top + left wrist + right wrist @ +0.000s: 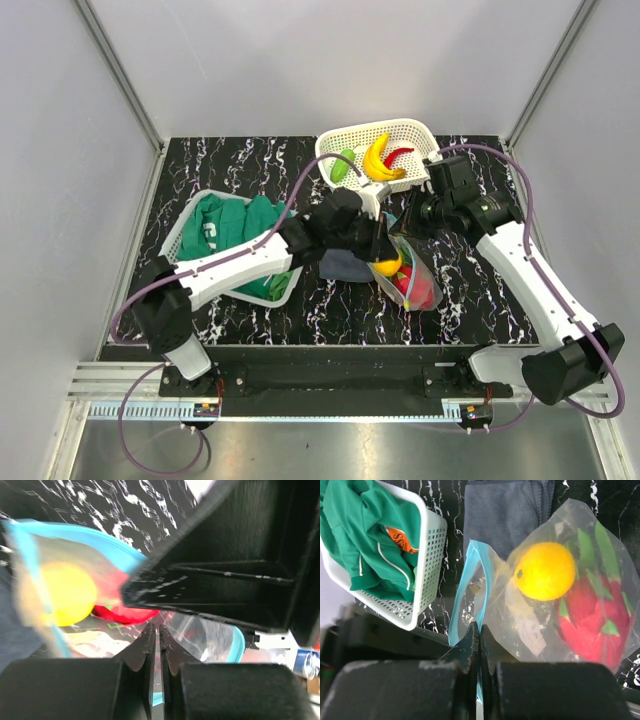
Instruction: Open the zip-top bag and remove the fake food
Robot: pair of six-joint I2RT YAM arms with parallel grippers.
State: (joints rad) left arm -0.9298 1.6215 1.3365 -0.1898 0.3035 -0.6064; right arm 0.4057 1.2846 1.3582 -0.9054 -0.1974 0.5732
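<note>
The zip-top bag [418, 285] lies mid-table, clear plastic with a teal zip strip [470, 575] at its parted mouth. Inside it are a yellow-orange round fruit [545, 570] and a red fruit with green leaves [592, 620]. My right gripper [479, 626] is shut on one teal lip of the bag. My left gripper [155, 627] reaches in from the opposite side, its jaws shut and empty over the bag's mouth, where teal shows between them. Both grippers meet over the bag's far end: left gripper [385, 248], right gripper [408, 218]. A banana [377, 158], green vegetable [343, 165] and red chili [400, 155] lie in the back basket.
A white basket [412, 127] stands at the back centre. Another white basket [180, 235] at the left holds green clothing [235, 220] with an orange patch. A dark blue folded cloth [345, 265] lies just left of the bag.
</note>
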